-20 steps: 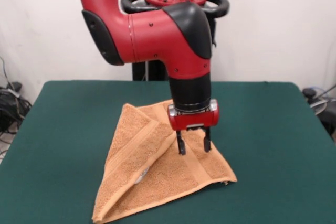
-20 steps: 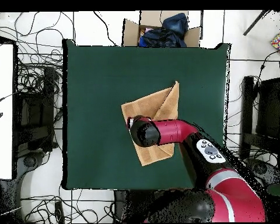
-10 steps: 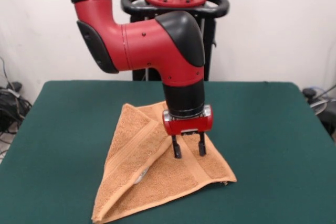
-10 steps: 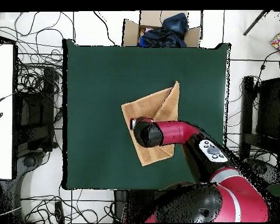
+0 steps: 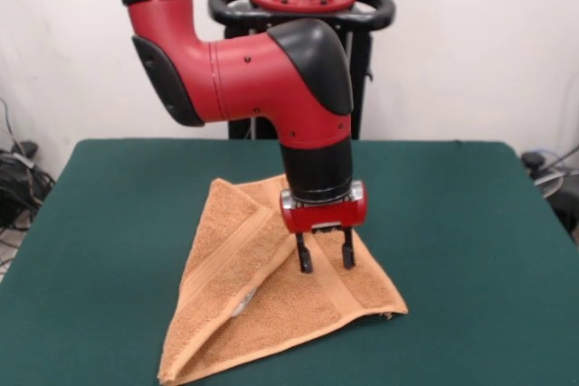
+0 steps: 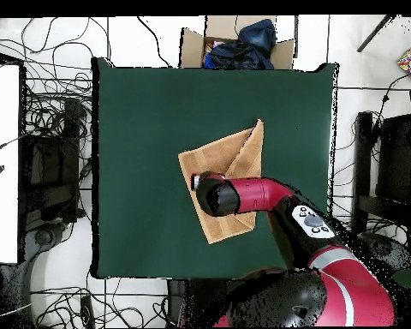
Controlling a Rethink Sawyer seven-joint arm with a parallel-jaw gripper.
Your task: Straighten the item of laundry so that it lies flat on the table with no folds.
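Occlusions, both views
Arm (image 6: 243, 194) is covering the gripper and mid-towel (image 6: 235, 154) overhead; front frame is cutting off the towel's near corner (image 5: 167, 377) and the worktop (image 5: 470, 250) front edge; whether gripper (image 5: 324, 264) tips are touching cloth is unclear.

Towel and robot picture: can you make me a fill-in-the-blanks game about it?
1. The orange towel lies on a dark ____ table.
2. The towel is not flat: part of it is ____ over.
3. The arm's tool has its two fingers ____, just above the towel.
4. The arm is black and ____.

Missing words: green; folded; open; red
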